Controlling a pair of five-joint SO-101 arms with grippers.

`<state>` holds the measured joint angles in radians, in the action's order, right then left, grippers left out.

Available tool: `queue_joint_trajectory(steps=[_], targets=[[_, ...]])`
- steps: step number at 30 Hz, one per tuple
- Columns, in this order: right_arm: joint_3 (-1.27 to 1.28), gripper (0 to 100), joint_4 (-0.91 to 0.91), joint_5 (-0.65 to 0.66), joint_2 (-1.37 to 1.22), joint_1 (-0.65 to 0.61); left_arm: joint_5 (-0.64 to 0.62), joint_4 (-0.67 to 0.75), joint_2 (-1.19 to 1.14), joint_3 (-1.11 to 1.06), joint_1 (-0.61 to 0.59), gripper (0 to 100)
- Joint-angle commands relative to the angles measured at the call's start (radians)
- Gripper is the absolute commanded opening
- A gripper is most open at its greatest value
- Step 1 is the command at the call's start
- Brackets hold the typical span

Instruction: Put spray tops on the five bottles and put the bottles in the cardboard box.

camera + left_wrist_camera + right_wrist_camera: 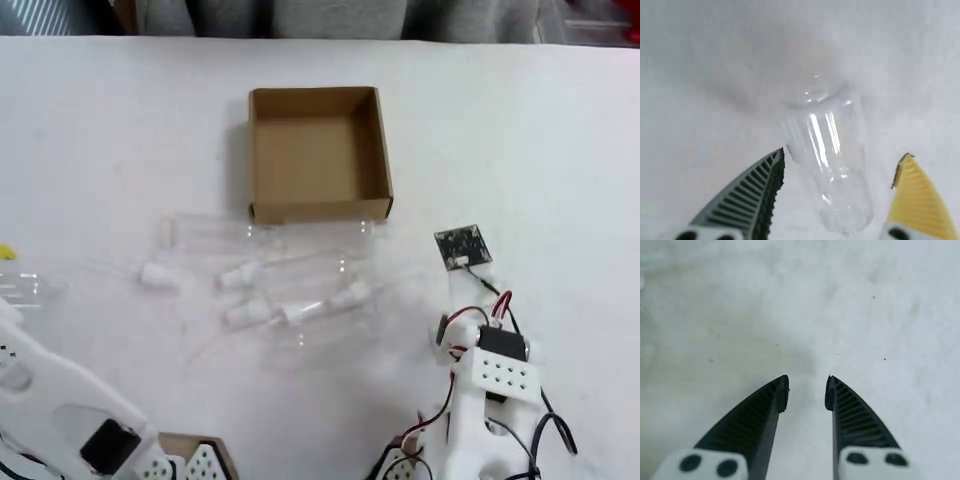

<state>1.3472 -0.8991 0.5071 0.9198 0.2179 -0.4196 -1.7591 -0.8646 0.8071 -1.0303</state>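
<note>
The left claw (842, 157), wide astride 1 clear bottle (830, 145) at 9 o'clock on the table (560, 120), should pinch what seems its middle.

Brown cardboard box (318, 210), clear bottles (300, 267), white table (560, 150)

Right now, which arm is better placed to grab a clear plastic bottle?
Left, probably: the left gripper, open, frames a clear plastic bottle on the white table, while the right gripper hangs over a bare patch.
</note>
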Motion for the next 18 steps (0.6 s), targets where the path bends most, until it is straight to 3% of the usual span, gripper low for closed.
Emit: queue_joint_trajectory(steps=[1, 10, 18], targets=[[-0.008, 10.4, 0.016, 0.011, 0.007, -0.010, 0.063, -0.028, 0.048, 0.106, 0.015, 35], [-0.006, 10.4, 0.027, 0.011, 0.005, -0.010, 0.230, -0.029, 0.275, 0.005, 0.016, 35], [-0.006, 10.4, 0.027, 0.011, 0.005, -0.010, 0.497, -0.026, 0.591, -0.404, 0.094, 35]])
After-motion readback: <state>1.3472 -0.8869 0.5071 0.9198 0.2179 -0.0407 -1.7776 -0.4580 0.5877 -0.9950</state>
